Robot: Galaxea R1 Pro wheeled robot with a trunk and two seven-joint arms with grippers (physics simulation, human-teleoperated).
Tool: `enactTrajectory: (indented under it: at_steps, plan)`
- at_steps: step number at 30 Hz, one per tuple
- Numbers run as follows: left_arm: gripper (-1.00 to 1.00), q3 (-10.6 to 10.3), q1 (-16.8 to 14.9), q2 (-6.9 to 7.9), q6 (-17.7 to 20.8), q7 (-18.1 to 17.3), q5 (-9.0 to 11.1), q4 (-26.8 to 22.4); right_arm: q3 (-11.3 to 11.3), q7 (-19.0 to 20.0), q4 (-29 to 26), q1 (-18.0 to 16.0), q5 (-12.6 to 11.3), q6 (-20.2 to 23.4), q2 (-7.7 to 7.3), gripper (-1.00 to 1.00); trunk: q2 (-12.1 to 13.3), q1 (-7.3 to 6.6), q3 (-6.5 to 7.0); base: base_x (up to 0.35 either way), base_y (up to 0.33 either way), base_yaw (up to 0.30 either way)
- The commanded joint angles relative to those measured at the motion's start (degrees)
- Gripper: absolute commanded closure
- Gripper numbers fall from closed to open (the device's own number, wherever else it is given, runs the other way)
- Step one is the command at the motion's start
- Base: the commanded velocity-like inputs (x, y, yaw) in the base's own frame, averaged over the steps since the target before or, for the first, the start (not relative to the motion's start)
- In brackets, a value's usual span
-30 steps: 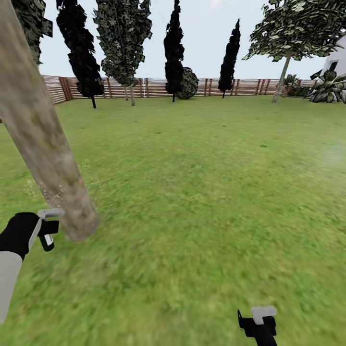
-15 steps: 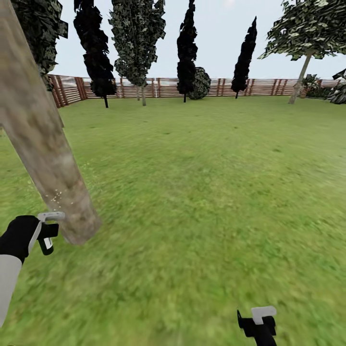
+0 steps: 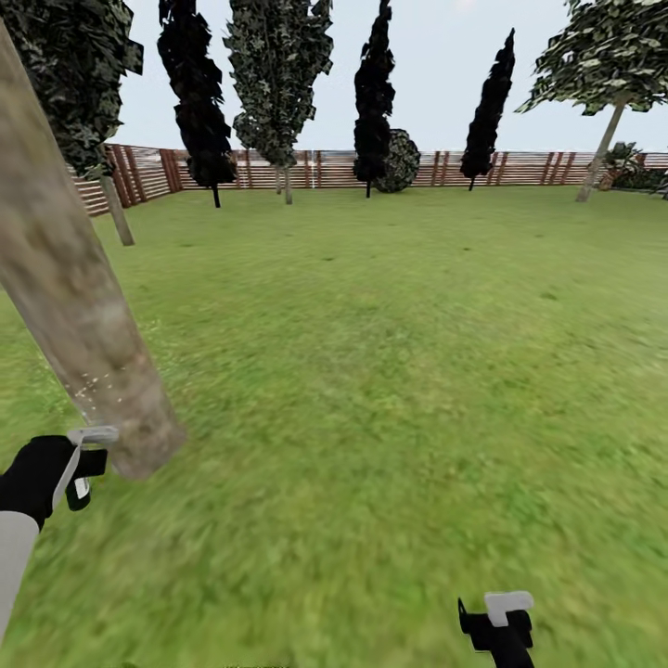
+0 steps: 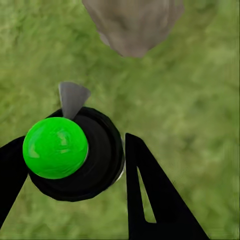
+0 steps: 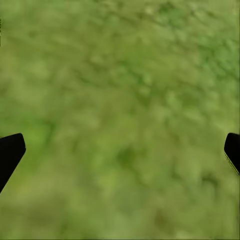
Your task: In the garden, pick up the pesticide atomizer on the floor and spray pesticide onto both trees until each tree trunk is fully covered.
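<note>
Pesticide atomizer (image 4: 75, 150) sits clamped between the fingers of our left gripper (image 4: 75, 165), its bright green cap (image 4: 55, 147) and black body seen from above, the grey nozzle (image 4: 72, 97) pointing toward the base of the tree trunk (image 3: 79, 315) just ahead of it. In the head view the left gripper (image 3: 82, 464) holds the sprayer close beside the foot of that thick grey-tan trunk, and a faint scatter of pale specks lies on the bark just above the gripper, which we take for spray. Our right gripper (image 3: 498, 620) hangs low and well apart over the lawn (image 3: 399, 371), its fingers spread wide with nothing between them. The risk we see is patchy coverage: the nozzle is aimed low, so the upper trunk may stay dry unless we raise or tilt it. Standing this near, a swing of the arm could knock the bottle against the bark and loosen our hold. The slatted fence (image 3: 325, 169) is far beyond. We can read no brand, label or writing anywhere.
</note>
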Motion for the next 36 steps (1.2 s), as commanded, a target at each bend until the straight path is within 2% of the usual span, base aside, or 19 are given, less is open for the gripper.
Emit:
enactTrajectory:
  at_steps: [1,3,4,5,10,14,16,19,25,33,36]
  plan:
    - [1.0,0.22,0.54,-0.09,-0.58,-0.29,-0.49,-0.06,-0.41,-0.23,0.05,-0.02,0.61,-0.15,0.0,-1.0,-0.02,-0.02,-0.04,0.008,-0.266,0.274]
    - [1.0,1.33,1.95,-0.21,-1.67,-0.23,-0.21,0.1,-0.4,-0.23,0.05,-0.02,0.61,-0.15,0.0,-1.0,-0.02,-0.02,-0.04,0.003,-0.266,0.276]
    - [1.0,2.94,2.67,-0.29,-2.13,-0.21,0.52,0.34,-0.37,-0.23,0.05,-0.02,0.62,-0.15,0.0,-1.0,-0.02,-0.02,-0.04,0.0,-0.266,0.276]
    - [1.0,3.11,2.79,-0.27,-2.19,-0.21,0.61,0.34,-0.38,-0.23,0.05,-0.02,0.61,-0.15,0.03,-1.0,-0.02,-0.02,-0.04,0.0,-0.266,0.276]
    - [1.0,3.27,3.02,-0.33,-2.23,-0.12,0.59,0.38,-0.35,-0.23,0.05,-0.02,0.61,-0.15,0.09,-1.0,-0.02,-0.02,-0.04,0.07,-0.267,0.127]
    - [1.0,3.36,5.58,-0.26,-2.63,-0.12,0.61,0.42,-0.38,-0.23,0.05,-0.02,0.61,-0.15,0.09,-1.0,-0.02,-0.02,-0.04,0.12,-0.267,0.004]
    - [1.0,3.38,6.2,-0.34,-4.29,-0.1,0.72,0.69,-0.36,-0.23,0.05,-0.02,0.61,-0.15,0.09,-1.0,-0.02,-0.02,-0.04,0.137,-0.267,0.065]
    - [1.0,3.46,6.41,-0.13,-6.48,-0.09,0.58,2.78,-0.35,-0.23,0.05,-0.02,0.63,-0.15,0.09,-1.0,-0.02,-0.02,-0.04,0.149,-0.265,0.23]
    - [1.0,3.35,6.5,-0.31,-6.88,-0.04,0.61,4.92,-0.35,-0.23,0.05,-0.02,0.63,-0.15,0.09,-1.0,-0.02,-0.02,-0.04,0.155,-0.262,0.259]
    - [1.0,3.37,6.51,-0.41,-6.88,-0.04,0.79,5.17,-0.35,-0.23,0.05,-0.02,0.63,-0.15,0.09,-1.0,-0.02,-0.02,-0.04,0.185,-0.237,0.016]
    - [1.0,3.35,6.51,-0.98,-6.9,-0.03,0.74,5.13,-0.36,-0.23,0.05,-0.02,0.62,-0.15,0.09,-1.0,-0.02,-0.02,-0.04,0.227,-0.205,0.0]
